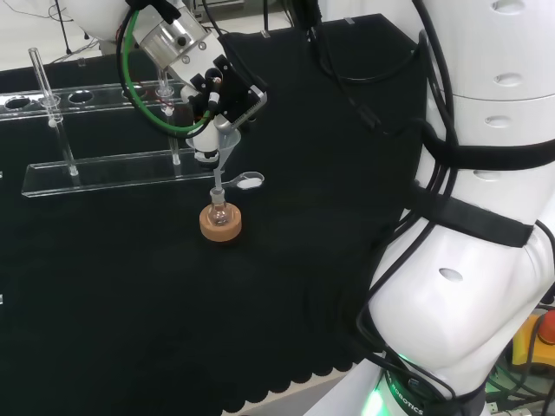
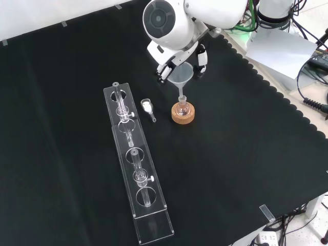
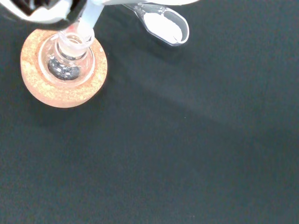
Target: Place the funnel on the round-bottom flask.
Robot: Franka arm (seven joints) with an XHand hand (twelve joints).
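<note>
Funnel held by the hand, its stem at the mouth of the flask.

The hand [image 1: 227, 97] pinches the clear funnel [image 2: 182, 77] at its cone, which sits just below the fingers. The funnel stands nearly upright, wide mouth up, stem pointing straight down; the wrist view shows the stem tip touching the neck of the round-bottom flask [image 2: 181, 108]. The flask rests in a cork ring [image 2: 183, 115] on the table [image 2: 246, 154]. A small clear scoop [image 2: 147, 107] with white powder lies just beside it, near a clear rack [image 2: 136, 174].
</note>
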